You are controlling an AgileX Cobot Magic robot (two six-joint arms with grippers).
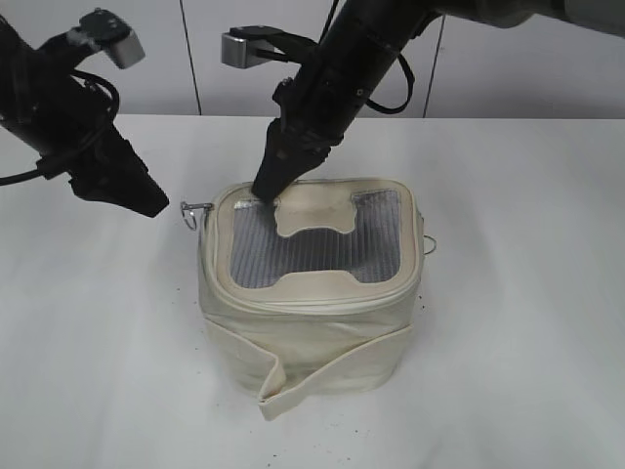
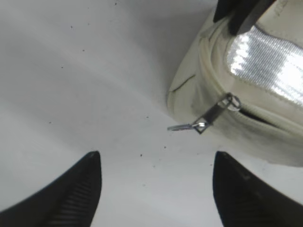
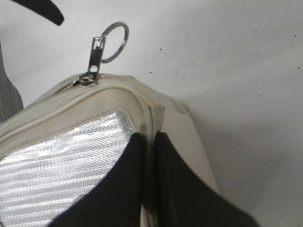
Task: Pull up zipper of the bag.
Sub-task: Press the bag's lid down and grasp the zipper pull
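The cream-white bag (image 1: 322, 327) stands upright mid-table, its grey ribbed panel (image 1: 312, 249) facing up. The zipper track (image 1: 220, 210) runs round the top rim. One silver slider with a ring pull (image 1: 195, 209) sticks out at the rim's left corner; a second pull (image 1: 431, 245) hangs at the right side. My right gripper (image 1: 266, 188) is shut on the bag's top rim at the back left corner, as the right wrist view (image 3: 149, 138) shows, a little from the slider (image 3: 96, 54). My left gripper (image 1: 154, 203) is open and empty, just left of the pull (image 2: 208, 118), with its fingertips (image 2: 156, 163) apart from it.
The loose cream strap band (image 1: 322, 371) wraps the bag's lower body and juts out at the front. The white table (image 1: 98, 371) spreads around the bag, with a pale wall behind. The left gripper's tip shows in the right wrist view (image 3: 45, 10).
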